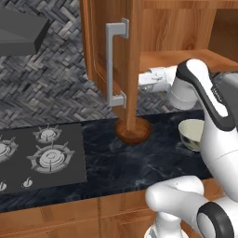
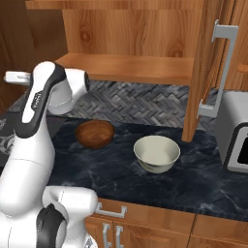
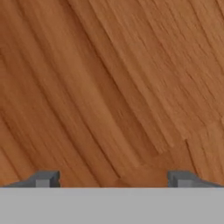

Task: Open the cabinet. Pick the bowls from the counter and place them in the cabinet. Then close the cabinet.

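Gripper released, empty, facing cabinet wood. Left door swung open, masks wooden bowl; right base view shows it whole, beside cream bowl. Hob left, toaster oven right.

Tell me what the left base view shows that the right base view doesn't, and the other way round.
Left base view alone: a clear view of the dark grey gas hob with its burners, a grey hood at upper left, and the left cabinet door swung open with its bar handle facing the camera.

Right base view alone: a clear view of a grey appliance at the right edge, the open right cabinet door, and lower drawer handles.

Both: the wooden bowl and the cream bowl on the black counter, the cabinet shelf, the herringbone wall, and the white arm.
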